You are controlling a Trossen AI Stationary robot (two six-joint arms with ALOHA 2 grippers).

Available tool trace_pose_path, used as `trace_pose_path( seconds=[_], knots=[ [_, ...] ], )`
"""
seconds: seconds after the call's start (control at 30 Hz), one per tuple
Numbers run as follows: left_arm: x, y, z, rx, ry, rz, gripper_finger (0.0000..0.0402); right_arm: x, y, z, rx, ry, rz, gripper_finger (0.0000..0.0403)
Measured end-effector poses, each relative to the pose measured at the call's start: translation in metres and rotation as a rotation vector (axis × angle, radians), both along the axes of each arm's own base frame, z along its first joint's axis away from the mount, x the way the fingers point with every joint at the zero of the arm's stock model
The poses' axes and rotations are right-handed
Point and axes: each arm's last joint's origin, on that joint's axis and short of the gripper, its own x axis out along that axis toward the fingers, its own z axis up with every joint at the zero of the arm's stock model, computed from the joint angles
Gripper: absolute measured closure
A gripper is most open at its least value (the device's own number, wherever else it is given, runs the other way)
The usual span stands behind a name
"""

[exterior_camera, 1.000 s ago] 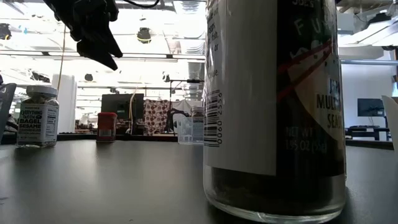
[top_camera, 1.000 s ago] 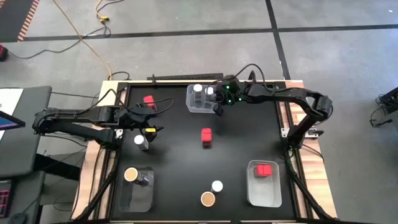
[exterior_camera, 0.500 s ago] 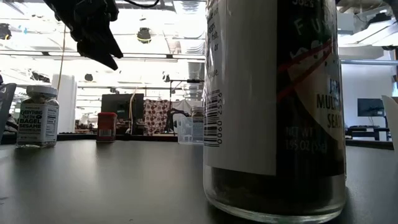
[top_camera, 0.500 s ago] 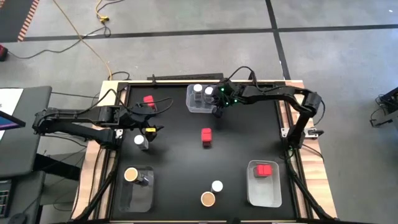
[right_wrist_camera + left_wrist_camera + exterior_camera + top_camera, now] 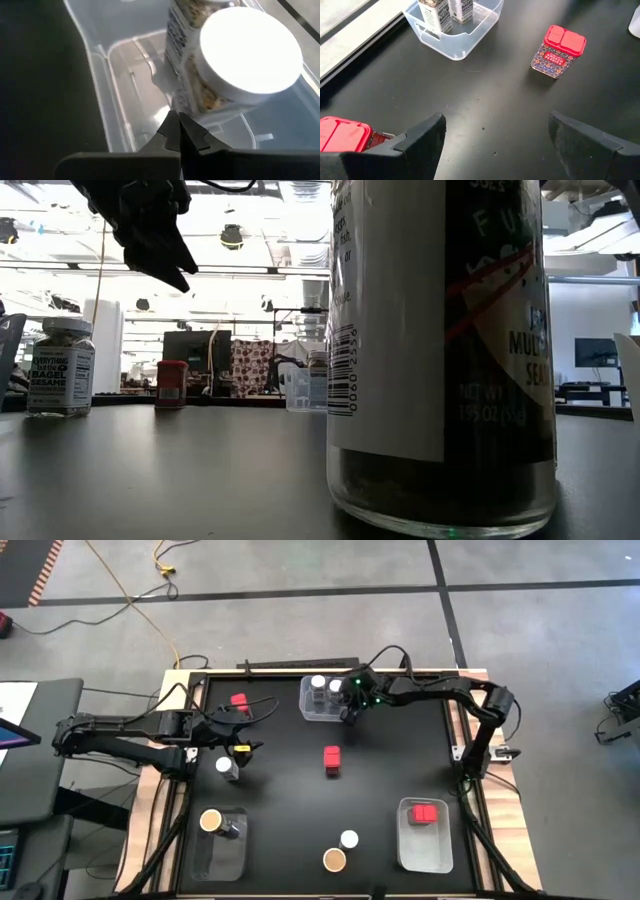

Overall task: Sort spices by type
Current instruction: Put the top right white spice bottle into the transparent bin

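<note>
A matte black table (image 5: 290, 800) is seen carrying three clear rectangular plastic bins with rounded corners. The far bin (image 5: 318, 715) holds two clear jars with round white lids (image 5: 318, 684), speckled contents showing through the glass. The left near bin (image 5: 205, 855) holds one tan-lidded jar (image 5: 211, 820); the right near bin (image 5: 425, 848) holds one red boxy container (image 5: 427, 813). Loose on the table are noted two red boxy containers, one at centre (image 5: 332, 757) and one far left (image 5: 240, 701), two white-lidded jars (image 5: 349, 839) and one tan-lidded jar (image 5: 334, 860). The left gripper (image 5: 495, 137) is held spread above the table. The right gripper (image 5: 179, 136), pressed together and empty, is positioned at the far bin's edge.
</note>
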Motion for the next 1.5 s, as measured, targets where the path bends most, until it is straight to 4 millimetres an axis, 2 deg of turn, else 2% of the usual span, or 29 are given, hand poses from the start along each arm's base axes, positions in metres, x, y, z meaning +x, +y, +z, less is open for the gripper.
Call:
trace_pose_path(
  seconds=[0.83,1.13,1.5],
  knots=[
    [0.0,0.0,0.0,-0.003,-0.001,0.001,0.0068,-0.004,-0.01,0.002,-0.044,-0.01,-0.032,0.0389],
    [0.0,0.0,0.0,-0.003,-0.001,0.001,0.0068,0.003,0.002,0.002,-0.046,-0.004,0.023,0.0389],
    [0.0,0.0,0.0,-0.006,-0.003,0.004,0.0068,0.006,0.002,0.005,-0.071,-0.043,0.026,0.0385]
  ],
)
